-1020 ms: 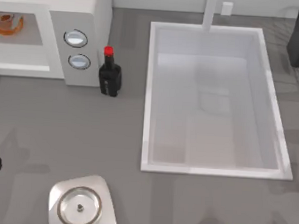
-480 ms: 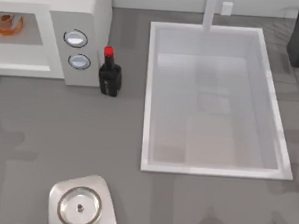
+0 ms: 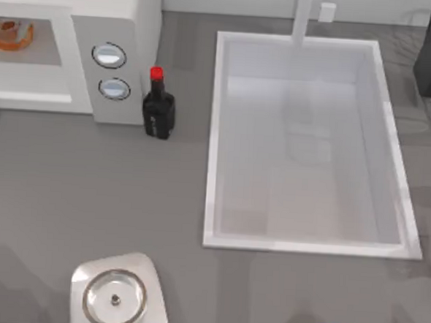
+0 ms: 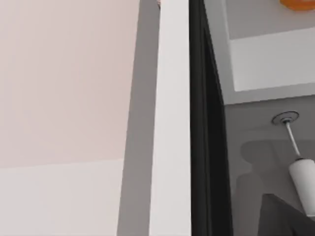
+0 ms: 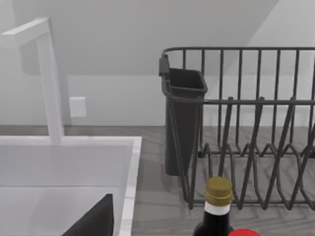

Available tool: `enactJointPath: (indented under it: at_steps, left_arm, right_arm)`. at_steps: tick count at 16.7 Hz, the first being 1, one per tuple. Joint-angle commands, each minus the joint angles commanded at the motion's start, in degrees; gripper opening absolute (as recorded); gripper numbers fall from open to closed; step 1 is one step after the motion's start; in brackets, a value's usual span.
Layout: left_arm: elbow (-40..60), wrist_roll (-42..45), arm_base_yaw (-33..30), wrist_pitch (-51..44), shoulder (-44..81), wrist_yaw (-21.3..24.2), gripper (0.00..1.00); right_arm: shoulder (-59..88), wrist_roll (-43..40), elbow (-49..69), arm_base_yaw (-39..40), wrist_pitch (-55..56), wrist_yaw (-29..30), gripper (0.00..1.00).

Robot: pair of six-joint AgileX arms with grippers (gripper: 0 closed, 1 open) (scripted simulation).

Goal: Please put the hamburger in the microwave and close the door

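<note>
Hamburger (image 3: 11, 33): inside open microwave (image 3: 115, 67); likely light, soft. Door (image 4: 172, 147): rigid, probably push at free edge. State of both arms' fingers: cannot tell.

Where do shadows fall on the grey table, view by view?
Top view: faint soft shadows on the table at its lower left and bottom edge. Left wrist view: a grey patch beside the white rod. Right wrist view: thin streaks under the dish rack.
</note>
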Motion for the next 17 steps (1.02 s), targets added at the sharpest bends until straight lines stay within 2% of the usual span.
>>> enactJointPath:
  at_steps: [4, 8, 11, 17]
  left_arm:
    - [16.2, 10.0, 12.3, -9.3, 21.1, 7.8, 0.0]
    - [27.7, 16.5, 19.7, -16.2, 36.1, 13.5, 0.0]
    - [31.9, 18.9, 21.7, -18.8, 41.2, 15.7, 0.0]
    - [32.0, 19.1, 21.6, -18.8, 41.7, 15.8, 0.0]
  right_arm:
    - [0.0, 0.0, 0.0, 0.0, 0.0, 0.0, 1.0]
    - [0.0, 0.0, 0.0, 0.0, 0.0, 0.0, 1.0]
    - [0.0, 0.0, 0.0, 0.0, 0.0, 0.0, 1.0]
    - [0.0, 0.0, 0.0, 0.0, 0.0, 0.0, 1.0]
